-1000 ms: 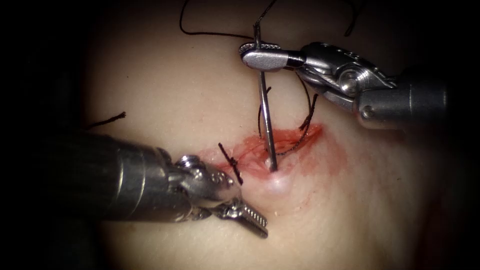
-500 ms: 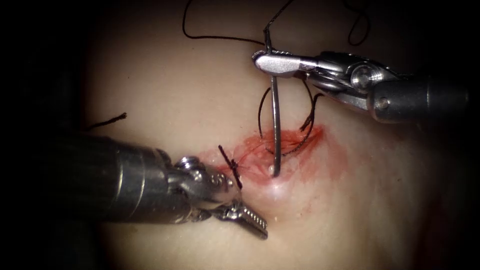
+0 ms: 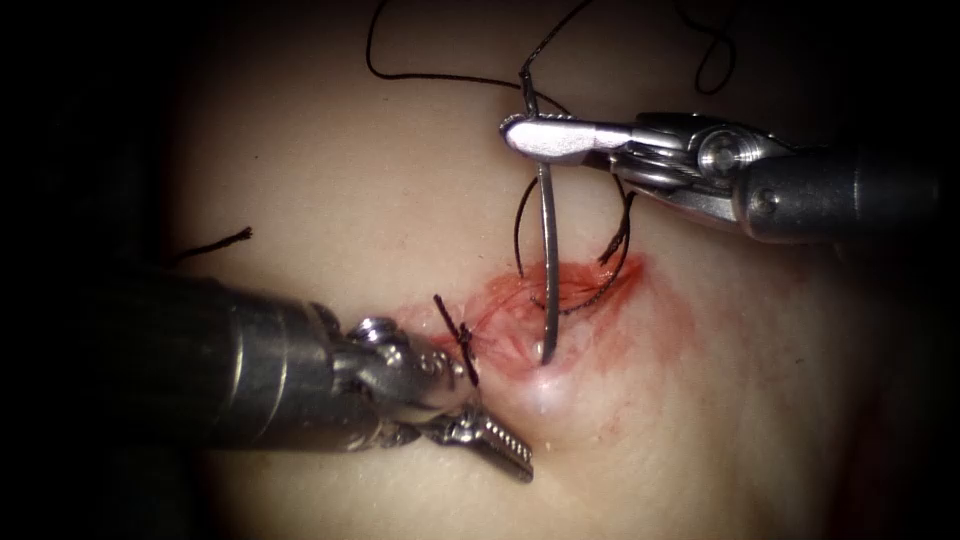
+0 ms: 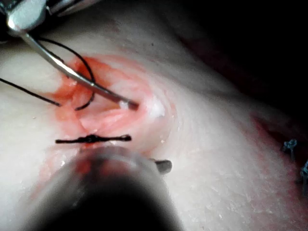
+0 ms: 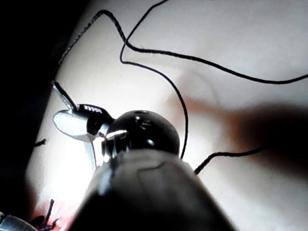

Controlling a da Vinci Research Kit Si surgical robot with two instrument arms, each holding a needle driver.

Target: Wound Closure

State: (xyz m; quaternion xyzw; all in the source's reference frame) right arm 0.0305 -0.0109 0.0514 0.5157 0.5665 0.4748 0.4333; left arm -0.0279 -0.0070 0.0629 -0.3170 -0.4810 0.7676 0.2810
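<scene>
Both arms end in dull grey metal shafts with polished steel wrists. The right tool (image 3: 545,135) has a smooth, rounded upper jaw, a round pivot screw at its wrist and thin cables running beside it. The left tool (image 3: 480,420) has a knuckled, bolted wrist and a ridged, toothed jaw face.

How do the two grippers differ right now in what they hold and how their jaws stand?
The right gripper is shut on the needle near its thread end; the left gripper holds nothing, jaws open. The right gripper is above the cut; the left is at its lower left, by a tied stitch. The needle's tip is in the tissue.
</scene>
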